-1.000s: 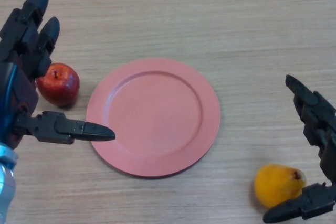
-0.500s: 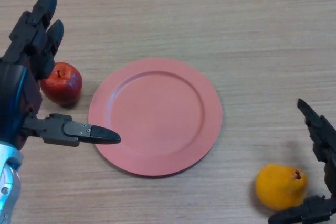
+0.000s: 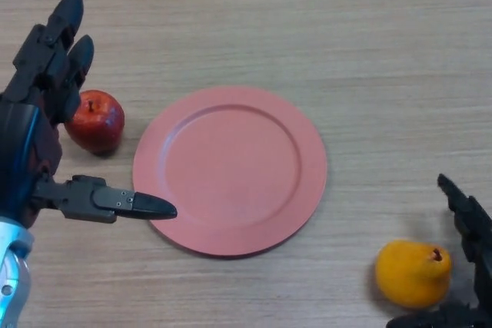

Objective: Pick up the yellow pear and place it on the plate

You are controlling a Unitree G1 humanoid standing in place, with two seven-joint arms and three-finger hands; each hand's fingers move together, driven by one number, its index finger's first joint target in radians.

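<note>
A pale wood-grain table (image 3: pixel 369 44) is filling the whole head view. The right hand (image 3: pixel 470 230) is showing at the lower right corner, its fingers spread wide apart: one dark finger is reaching up along the right edge and the thumb is lying along the bottom edge. Between them, just beside both, the pear (image 3: pixel 412 273) is sitting on the table (yellow-orange, with its stem end turned to the upper right); whether the hand is touching it cannot be told. The pear is lying well apart from the plate (image 3: pixel 231 170), to its lower right. The plate, round and pinkish-red, is resting flat in the middle of the table. The left hand (image 3: pixel 34 144) is hovering at the left edge, open, its fingers pointing up and away and its thumb stretching toward the plate's left rim. Partly behind those fingers, a red apple (image 3: pixel 97 120) is standing near the plate's left side.
</note>
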